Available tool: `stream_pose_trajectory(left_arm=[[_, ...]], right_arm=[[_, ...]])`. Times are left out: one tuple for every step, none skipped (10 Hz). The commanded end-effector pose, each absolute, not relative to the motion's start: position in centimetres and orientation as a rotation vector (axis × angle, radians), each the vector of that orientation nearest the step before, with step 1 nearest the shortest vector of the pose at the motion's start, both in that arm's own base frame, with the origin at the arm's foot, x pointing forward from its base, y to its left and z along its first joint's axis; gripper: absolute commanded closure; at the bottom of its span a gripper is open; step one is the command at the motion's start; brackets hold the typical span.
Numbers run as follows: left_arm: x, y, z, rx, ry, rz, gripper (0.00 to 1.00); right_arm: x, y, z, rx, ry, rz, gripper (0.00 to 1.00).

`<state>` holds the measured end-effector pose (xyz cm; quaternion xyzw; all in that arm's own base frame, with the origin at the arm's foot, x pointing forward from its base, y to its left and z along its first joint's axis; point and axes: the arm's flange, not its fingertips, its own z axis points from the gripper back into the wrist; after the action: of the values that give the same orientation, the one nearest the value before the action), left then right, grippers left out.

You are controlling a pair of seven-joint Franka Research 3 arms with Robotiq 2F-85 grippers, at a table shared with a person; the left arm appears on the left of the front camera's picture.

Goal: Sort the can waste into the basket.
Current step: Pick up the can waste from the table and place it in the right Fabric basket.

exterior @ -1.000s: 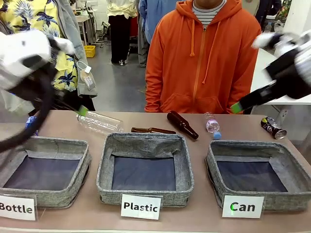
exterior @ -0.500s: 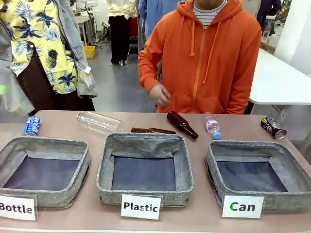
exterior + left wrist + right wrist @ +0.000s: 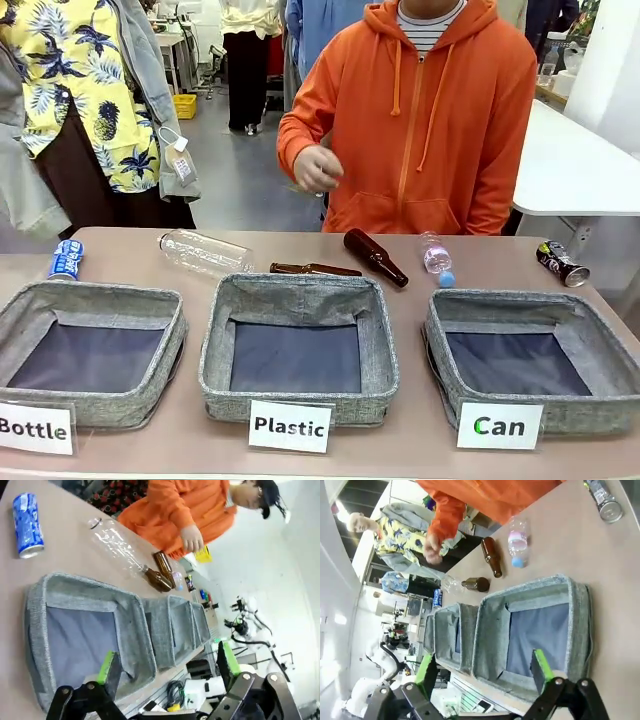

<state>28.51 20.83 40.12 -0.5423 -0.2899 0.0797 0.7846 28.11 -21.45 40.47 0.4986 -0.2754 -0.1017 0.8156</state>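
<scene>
A dark crushed can (image 3: 561,263) lies at the table's far right, beyond the grey basket (image 3: 505,301) fronted by the "Can" card (image 3: 499,425). A blue-and-white can (image 3: 66,258) lies at the far left, behind the "Bottle" bin. In the left wrist view my left gripper (image 3: 167,662) hangs open high above the "Bottle" bin, with the blue can (image 3: 27,524) far ahead. My right gripper (image 3: 483,666) is open above the near rim of the basket (image 3: 580,625), and the dark can (image 3: 603,500) lies beyond it. Nothing is held.
"Plastic" bin (image 3: 298,290) and "Bottle" bin (image 3: 95,295) stand left of the basket. Behind them lie a large clear bottle (image 3: 205,251), a small clear bottle (image 3: 437,253) and two brown bottles (image 3: 375,256), (image 3: 314,268). A person in an orange hoodie holds a hand (image 3: 318,167) raised.
Both arms have drawn back out of the front view. The person's hand has come up from behind the table edge to waist height. The cans and bottles have not moved.
</scene>
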Motion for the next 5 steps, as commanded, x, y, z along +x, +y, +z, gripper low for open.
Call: stream_pose_trajectory(left_arm=[[28.7,16.1,39.7,-1.146,-0.633,0.193,0.0],[28.5,20.8,40.1,-1.17,-0.625,0.172,0.0],[28.5,20.8,40.1,-1.17,-0.625,0.172,0.0],[28.5,20.8,40.1,-1.17,-0.625,0.172,0.0],[28.5,20.8,40.1,-1.17,-0.625,0.172,0.0]], right_arm=[[29.2,-20.7,41.7,1.035,-0.647,-0.197,0.0],[28.1,-21.5,40.5,1.063,-0.587,-0.217,0.0],[28.1,-21.5,40.5,1.063,-0.587,-0.217,0.0],[28.1,-21.5,40.5,1.063,-0.587,-0.217,0.0],[28.1,-21.5,40.5,1.063,-0.587,-0.217,0.0]])
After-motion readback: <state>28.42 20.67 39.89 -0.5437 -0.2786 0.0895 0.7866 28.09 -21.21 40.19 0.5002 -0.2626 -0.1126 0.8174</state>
